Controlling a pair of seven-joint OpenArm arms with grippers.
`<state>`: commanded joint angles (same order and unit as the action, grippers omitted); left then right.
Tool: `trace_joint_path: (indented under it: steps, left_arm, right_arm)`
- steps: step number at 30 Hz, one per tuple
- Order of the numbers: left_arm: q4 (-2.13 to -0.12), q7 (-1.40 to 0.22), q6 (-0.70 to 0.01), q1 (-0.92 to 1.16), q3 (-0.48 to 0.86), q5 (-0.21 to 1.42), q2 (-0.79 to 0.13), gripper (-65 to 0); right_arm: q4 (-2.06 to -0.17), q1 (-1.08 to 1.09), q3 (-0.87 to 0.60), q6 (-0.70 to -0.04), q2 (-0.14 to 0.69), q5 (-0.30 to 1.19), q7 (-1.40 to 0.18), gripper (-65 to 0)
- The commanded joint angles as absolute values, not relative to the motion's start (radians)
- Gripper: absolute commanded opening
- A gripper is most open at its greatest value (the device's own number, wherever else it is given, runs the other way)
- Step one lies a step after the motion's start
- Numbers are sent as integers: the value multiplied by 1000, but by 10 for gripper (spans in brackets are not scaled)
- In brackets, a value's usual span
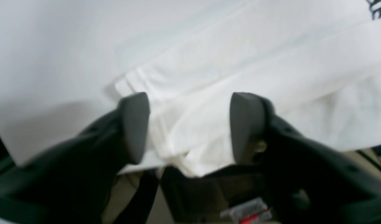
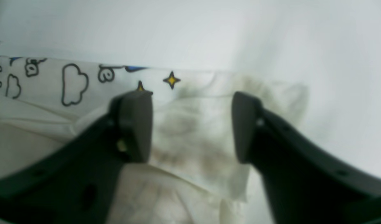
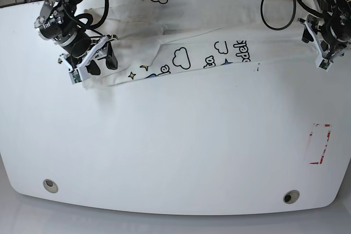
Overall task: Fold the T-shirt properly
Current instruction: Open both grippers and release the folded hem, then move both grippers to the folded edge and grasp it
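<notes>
I see my left gripper (image 1: pixel 190 127), dark with grey padded fingers (image 1: pixel 135 124), jaws spread wide. My right gripper (image 2: pixel 192 126) matches it, jaws equally parted, both wrists pitched downward.

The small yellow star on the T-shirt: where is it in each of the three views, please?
Left wrist: not in view; only plain white cloth and a dark print fragment at the top right corner.
Right wrist: yellow star, upper centre, just above the open right gripper.
Base: star, left of centre, beside the right gripper.
Shared landmark: the outlined cloud on the T-shirt.
</notes>
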<state>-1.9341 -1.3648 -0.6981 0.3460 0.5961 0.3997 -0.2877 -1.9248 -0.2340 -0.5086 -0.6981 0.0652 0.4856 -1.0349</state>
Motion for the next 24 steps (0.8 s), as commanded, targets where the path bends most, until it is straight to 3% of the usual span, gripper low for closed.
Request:
trace_joint_path:
  steps: [4, 17, 24]
  left_arm:
    - [-1911, -1334, -698, 360, 579, 326, -278, -589]
    - [-1739, -1210, -698, 374, 493, 203, -286, -575]
    - [-1638, -1193, -698, 266, 404, 166, -311, -575]
  right_arm:
    - [-1908, -236, -509, -698, 53, 432, -1010, -533]
    - [-1791, -265, -409, -698, 56, 226, -885, -541]
    - [-1705, -266, -409, -698, 59, 151, -779, -542]
